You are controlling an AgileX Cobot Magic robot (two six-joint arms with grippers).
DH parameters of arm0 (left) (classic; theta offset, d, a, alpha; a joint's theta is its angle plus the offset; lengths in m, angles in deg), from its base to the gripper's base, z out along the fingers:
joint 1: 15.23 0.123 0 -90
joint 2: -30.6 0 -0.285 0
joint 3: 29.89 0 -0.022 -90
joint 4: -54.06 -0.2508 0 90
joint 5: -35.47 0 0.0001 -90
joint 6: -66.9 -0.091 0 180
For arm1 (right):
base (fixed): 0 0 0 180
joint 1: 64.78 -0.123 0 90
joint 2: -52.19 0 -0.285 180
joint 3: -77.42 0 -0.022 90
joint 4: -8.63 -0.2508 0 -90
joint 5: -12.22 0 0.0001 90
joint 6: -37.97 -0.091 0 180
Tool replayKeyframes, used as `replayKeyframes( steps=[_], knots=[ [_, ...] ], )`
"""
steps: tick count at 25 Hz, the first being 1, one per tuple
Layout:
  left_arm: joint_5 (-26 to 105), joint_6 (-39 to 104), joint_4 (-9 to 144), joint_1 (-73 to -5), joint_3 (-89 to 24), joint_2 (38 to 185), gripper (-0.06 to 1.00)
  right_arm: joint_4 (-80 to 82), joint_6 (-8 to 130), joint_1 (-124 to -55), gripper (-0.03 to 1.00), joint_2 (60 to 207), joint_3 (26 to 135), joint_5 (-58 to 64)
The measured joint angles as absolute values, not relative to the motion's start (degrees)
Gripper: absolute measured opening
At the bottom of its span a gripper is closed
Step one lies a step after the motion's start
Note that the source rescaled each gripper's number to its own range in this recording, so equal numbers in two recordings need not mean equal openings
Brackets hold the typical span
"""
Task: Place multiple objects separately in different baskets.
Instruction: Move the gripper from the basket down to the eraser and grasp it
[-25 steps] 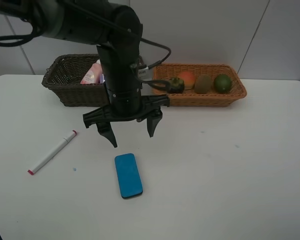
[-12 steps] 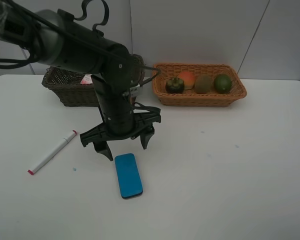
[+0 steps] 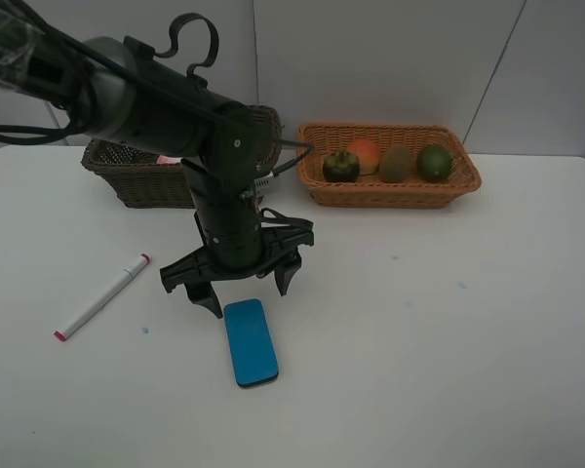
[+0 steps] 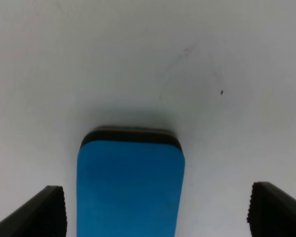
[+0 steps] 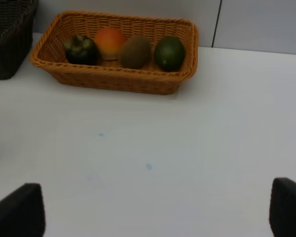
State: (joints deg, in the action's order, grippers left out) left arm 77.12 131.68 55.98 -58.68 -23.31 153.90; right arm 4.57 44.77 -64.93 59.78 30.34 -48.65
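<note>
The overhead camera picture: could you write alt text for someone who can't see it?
A black robot gripper hangs open just above one end of a flat blue block on a white table. A marker lies nearby; four fruits sit in the orange basket behind.

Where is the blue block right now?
In the exterior high view the blue block lies flat on the white table, left of centre, just below the open left gripper, with the marker further left.

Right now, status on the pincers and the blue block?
Left pincer open, low over one end of the blue block, not gripping. Right pincer open, empty. Marker lies loose on the table. Nothing blocking.
</note>
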Motion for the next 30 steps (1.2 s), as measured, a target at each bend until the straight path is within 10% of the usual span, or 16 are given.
replayKeyframes(
  steps=[30],
  knots=[
    [71.87,131.78,56.45,-58.68,-18.95,157.74,0.92,4.57,44.77,-64.93,0.99,59.78,30.34,-48.65]
  ],
)
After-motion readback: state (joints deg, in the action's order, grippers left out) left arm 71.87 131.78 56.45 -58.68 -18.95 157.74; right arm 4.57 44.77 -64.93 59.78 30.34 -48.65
